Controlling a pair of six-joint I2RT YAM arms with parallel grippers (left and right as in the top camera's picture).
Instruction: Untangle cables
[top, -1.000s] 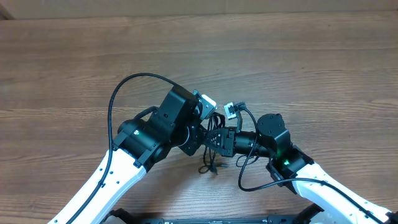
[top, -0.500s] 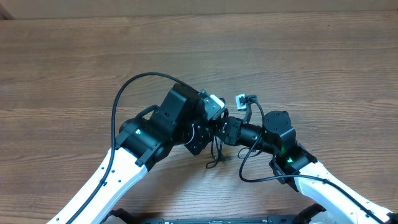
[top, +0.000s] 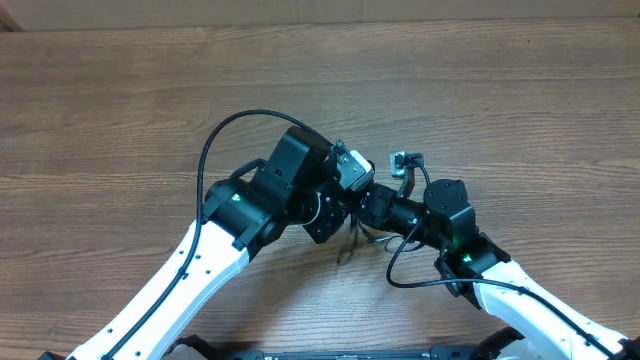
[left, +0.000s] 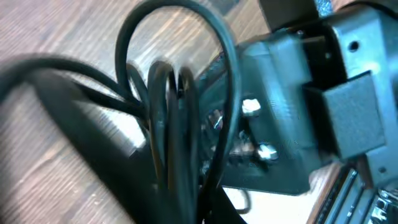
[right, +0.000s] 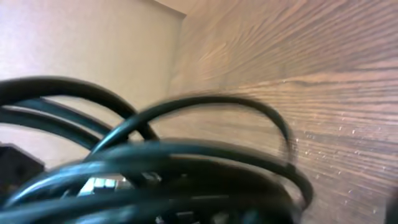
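The cables (top: 349, 247) are a small black bundle held between my two grippers at the table's middle front, with thin strands hanging down from it. My left gripper (top: 344, 206) and right gripper (top: 368, 209) meet tip to tip at the bundle. In the left wrist view the cable loops (left: 168, 124) run down into the jaws, with the right gripper's black body (left: 292, 106) close behind. In the right wrist view blurred cable loops (right: 186, 155) fill the lower frame and hide the fingers. The left gripper is shut on the bundle; the right one is opening.
The wooden table (top: 500, 90) stretches far and to both sides. The left arm's thick black wire (top: 225, 128) arcs over its forearm. The right arm's wire (top: 398, 278) loops near the front edge.
Both grippers have moved together to the right and slightly away from the front edge, carrying the bundle. The hanging strands have shifted right with them.
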